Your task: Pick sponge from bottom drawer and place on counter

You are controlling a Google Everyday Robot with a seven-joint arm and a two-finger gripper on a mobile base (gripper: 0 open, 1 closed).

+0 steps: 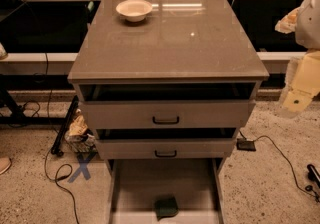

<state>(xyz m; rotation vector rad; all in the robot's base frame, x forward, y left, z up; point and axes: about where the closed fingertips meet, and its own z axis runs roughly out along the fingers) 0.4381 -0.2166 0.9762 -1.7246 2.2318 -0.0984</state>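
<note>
We see a glossy grey-brown counter in the middle of the frame, with a cream bowl at its upper left. The two upper drawers are grey with black handles. At bottom centre, the bottom drawer is plain pale grey and the sponge in it is dark green. The floor is speckled beige, with a blue cross at lower left. The gripper, at the right edge, is pale yellow.

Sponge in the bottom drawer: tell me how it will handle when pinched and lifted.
The sponge lies flat on the bottom drawer floor, so it probably won't roll or tip. Its rounded pad shape suggests soft and light, likely squashing when pinched. The gripper hangs at right, beside the counter, well clear of it.
</note>
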